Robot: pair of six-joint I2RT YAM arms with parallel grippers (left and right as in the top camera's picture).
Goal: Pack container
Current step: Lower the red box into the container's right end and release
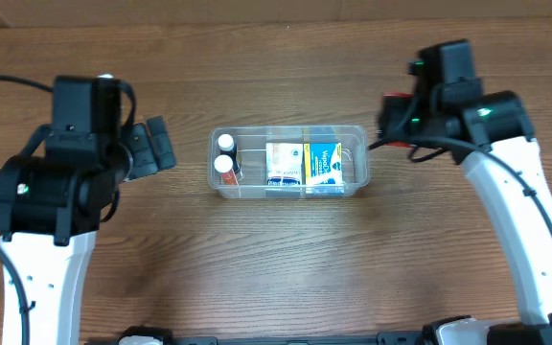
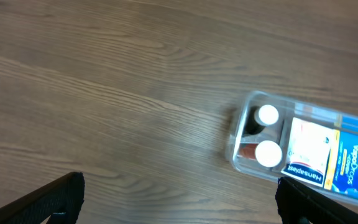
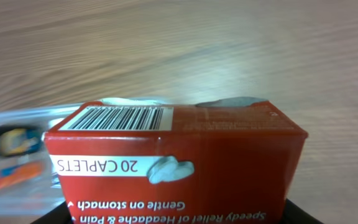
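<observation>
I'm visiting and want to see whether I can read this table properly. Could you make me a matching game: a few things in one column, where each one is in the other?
Things
1. white-capped bottles
2. white box
3. blue and yellow box
4. red box

Places
A. middle of the container
B. held in the right gripper, outside the container
C. the container's left end
D. the container's right part, beside the white box

Pairs: 1-C, 2-A, 3-D, 4-B
</observation>
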